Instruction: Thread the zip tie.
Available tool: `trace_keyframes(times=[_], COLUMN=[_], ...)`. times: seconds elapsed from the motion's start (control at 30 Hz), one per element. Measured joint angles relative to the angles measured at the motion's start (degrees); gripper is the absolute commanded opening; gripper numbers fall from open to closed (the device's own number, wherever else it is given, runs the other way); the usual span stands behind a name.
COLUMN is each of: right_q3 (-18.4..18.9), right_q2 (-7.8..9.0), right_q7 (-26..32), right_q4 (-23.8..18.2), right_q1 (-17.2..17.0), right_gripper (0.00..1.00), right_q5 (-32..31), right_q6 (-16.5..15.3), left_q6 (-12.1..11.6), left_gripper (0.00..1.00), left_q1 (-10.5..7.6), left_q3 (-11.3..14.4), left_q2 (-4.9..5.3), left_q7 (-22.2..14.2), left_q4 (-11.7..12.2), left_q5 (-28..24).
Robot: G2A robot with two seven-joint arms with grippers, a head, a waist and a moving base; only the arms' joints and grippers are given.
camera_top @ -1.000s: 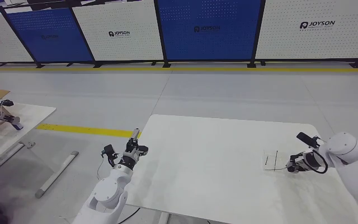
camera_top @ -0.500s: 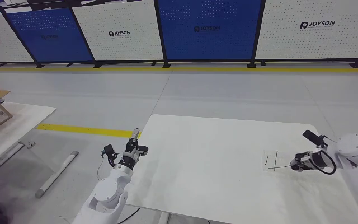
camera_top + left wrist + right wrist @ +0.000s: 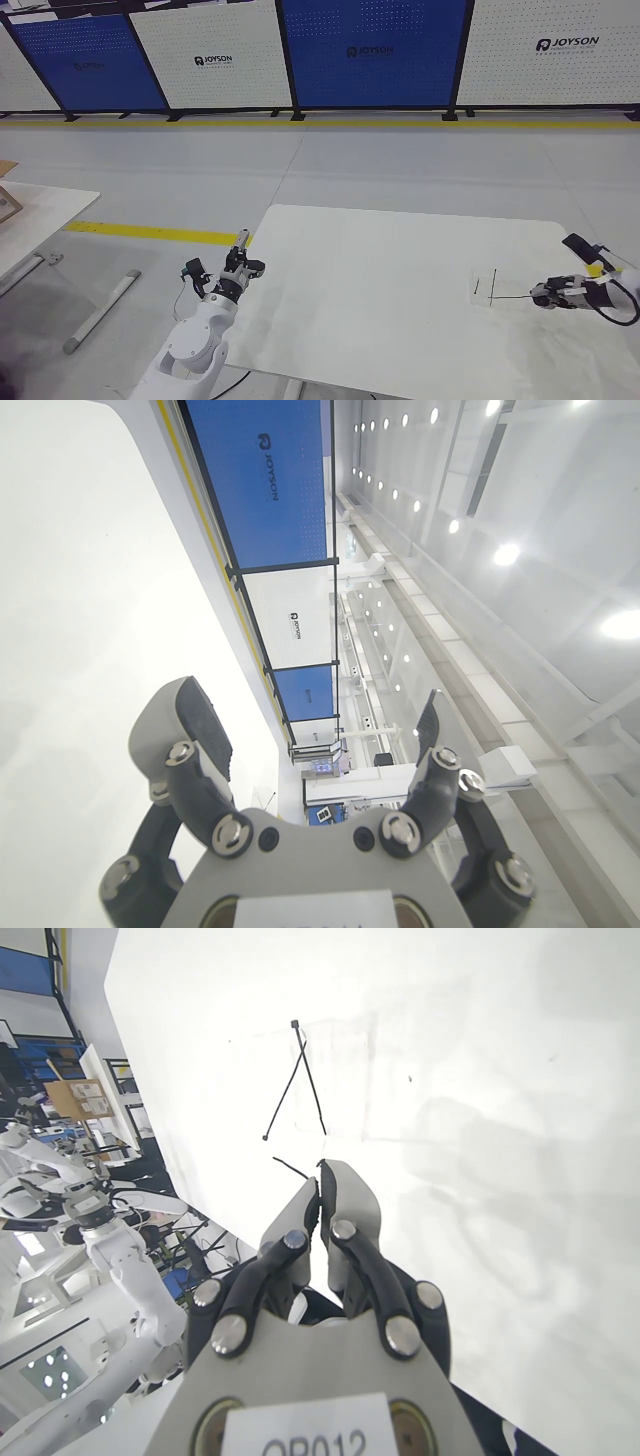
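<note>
My right gripper [image 3: 548, 297] [image 3: 320, 1178] sits low over the white table [image 3: 380, 290] near its right edge, shut on a thin black zip tie [image 3: 515, 297] [image 3: 311, 1083]. The strap runs away from the fingertips to its small head and crosses a second black zip tie [image 3: 494, 282] [image 3: 282, 1098] lying on the table. A short curved black end sticks out beside the fingertips. Far off at the table's left edge, my left gripper [image 3: 238, 243] [image 3: 320, 720] points level toward the back, open, with nothing between its fingers.
A short dark mark [image 3: 476, 287] lies just left of the two ties. The right table edge is close to my right gripper. Another white table [image 3: 40, 215] stands off to the left. Blue and white panels [image 3: 370, 50] line the back.
My right gripper has moved right toward the table's edge, pulling the held zip tie along so that it now stretches across the other tie. The left arm has stayed still.
</note>
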Motion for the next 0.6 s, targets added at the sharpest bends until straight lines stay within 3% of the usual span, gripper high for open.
trace_keyframes(times=[0.27,0.43,0.6], right_q3=[0.09,3.28,5.75], right_q2=[-0.03,0.67,1.22], right_q7=[-0.9,-4.88,-6.36], right_q4=[-0.73,-5.93,-15.28], right_q1=[-0.59,-4.82,-10.67], right_gripper=[0.0,0.0,0.0], right_q5=[0.4,4.72,10.25], right_q6=[-0.78,-7.13,-13.53], left_q6=[0.0,0.0,0.0], left_gripper=[1.0,1.0,1.0], left_q1=[0.0,0.0,0.0], left_q3=[0.0,0.0,0.0], left_q2=[0.0,0.0,0.0], left_q7=[0.0,0.0,0.0], left_q4=[0.0,0.0,0.0], left_q5=[0.0,0.0,0.0])
